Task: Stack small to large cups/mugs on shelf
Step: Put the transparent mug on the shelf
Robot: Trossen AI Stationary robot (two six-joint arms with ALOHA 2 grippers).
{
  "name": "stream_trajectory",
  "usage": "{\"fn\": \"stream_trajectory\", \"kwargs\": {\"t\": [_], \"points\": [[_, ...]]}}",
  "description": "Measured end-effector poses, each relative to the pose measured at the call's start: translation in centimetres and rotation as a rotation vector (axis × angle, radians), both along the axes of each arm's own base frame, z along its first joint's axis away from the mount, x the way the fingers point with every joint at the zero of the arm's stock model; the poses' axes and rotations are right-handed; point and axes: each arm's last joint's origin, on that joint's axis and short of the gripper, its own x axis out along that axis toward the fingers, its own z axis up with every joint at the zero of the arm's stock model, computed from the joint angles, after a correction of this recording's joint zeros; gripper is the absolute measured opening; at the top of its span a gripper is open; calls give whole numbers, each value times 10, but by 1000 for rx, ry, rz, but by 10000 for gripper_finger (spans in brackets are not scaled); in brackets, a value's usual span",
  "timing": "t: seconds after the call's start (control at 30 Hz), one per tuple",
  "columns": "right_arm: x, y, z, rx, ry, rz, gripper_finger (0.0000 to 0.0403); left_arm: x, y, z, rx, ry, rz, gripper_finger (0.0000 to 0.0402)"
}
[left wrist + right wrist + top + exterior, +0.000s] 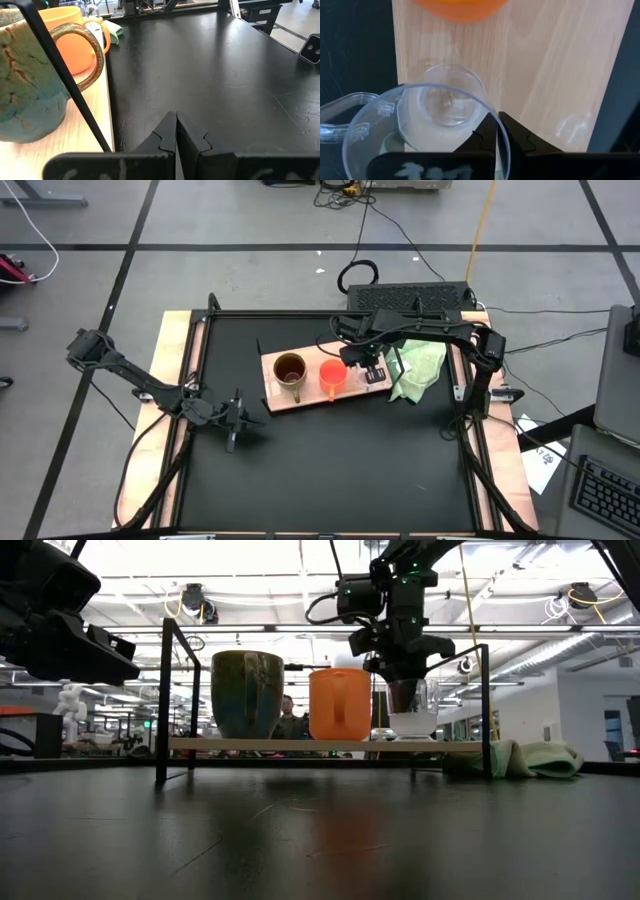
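From above, we cannot make out the clear cup (374, 372); the right gripper (372, 366) covers it. The orange cup (459, 9) is cut off at the right wrist frame's top edge. The brown-gold mug (27, 85) runs past the left wrist frame's left edge.

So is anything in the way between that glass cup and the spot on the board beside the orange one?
Nothing visible: the right gripper holds the clear cup by its rim over bare shelf, beside the orange cup.

Brown mug (289, 370), orange cup (332, 376), clear cup (430, 120) upright on shelf (300, 400)
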Motion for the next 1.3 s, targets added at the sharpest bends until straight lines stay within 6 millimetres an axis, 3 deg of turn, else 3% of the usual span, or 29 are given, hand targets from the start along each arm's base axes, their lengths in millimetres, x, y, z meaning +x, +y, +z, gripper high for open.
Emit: {"fn": "stream_trajectory", "kwargs": {"t": [0.87,1.3], "points": [[-1,-9,-1,-22,-5,97,2,0,0,0,-5,2,2,10],[-4,-9,5,-38,-24,68,75,0,0,0,-6,2,1,10]]}}
